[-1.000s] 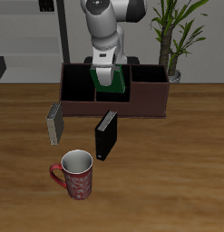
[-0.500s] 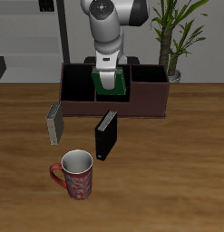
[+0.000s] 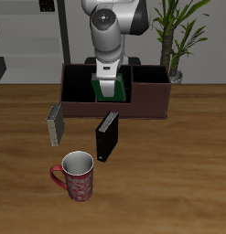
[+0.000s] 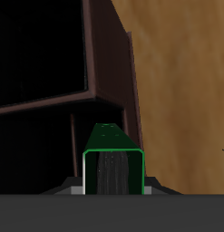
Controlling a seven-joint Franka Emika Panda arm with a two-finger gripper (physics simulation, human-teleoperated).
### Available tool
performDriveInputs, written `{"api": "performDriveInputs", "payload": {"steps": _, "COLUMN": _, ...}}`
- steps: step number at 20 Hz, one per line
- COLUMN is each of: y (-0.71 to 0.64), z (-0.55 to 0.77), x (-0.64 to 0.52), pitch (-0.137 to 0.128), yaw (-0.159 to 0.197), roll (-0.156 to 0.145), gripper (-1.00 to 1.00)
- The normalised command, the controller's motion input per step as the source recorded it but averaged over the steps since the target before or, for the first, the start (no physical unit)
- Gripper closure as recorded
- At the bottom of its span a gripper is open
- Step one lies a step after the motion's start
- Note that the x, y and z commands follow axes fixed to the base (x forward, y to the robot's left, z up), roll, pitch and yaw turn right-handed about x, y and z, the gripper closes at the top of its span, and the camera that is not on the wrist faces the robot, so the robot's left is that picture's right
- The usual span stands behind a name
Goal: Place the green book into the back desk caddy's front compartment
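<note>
My gripper (image 3: 107, 75) is shut on the green book (image 3: 111, 88), holding it upright by its top edge. The book hangs in the middle column of the back desk caddy (image 3: 151, 99), a low reddish-brown box at the table's back. Its lower end sits below the caddy's rim, at the front compartment (image 3: 124, 91), which the book mostly hides. In the wrist view the green book (image 4: 112, 163) shows end-on with its dark grey pages, pointing down beside a brown caddy wall (image 4: 109, 54) and a black-lined cell (image 4: 41, 45). I cannot tell whether the book touches the floor.
A black book (image 3: 106, 135) stands just in front of the caddy. A grey book (image 3: 55, 124) stands beside it. A red patterned mug (image 3: 77, 175) sits nearer the table's front edge. A potted plant (image 3: 175, 37) stands behind the caddy.
The gripper has sunk a little with the green book, so the book reaches deeper into the caddy's middle column. Nothing else has moved.
</note>
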Motion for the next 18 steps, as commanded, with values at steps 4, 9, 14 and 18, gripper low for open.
{"api": "performDriveInputs", "payload": {"steps": 4, "y": 0.04, "z": -0.16, "x": -0.03, "pitch": 0.042, "yaw": -0.008, "roll": 0.002, "gripper": 1.00}}
{"api": "performDriveInputs", "payload": {"steps": 9, "y": 0.08, "z": -0.05, "x": -0.03, "pitch": -0.014, "yaw": 0.007, "roll": -0.005, "gripper": -1.00}}
{"api": "performDriveInputs", "payload": {"steps": 14, "y": 0.08, "z": 0.00, "x": -0.04, "pitch": 0.030, "yaw": -0.035, "roll": 0.013, "gripper": -1.00}}
{"api": "performDriveInputs", "payload": {"steps": 18, "y": 0.08, "z": 0.01, "x": -0.07, "pitch": 0.008, "yaw": -0.018, "roll": 0.017, "gripper": -1.00}}
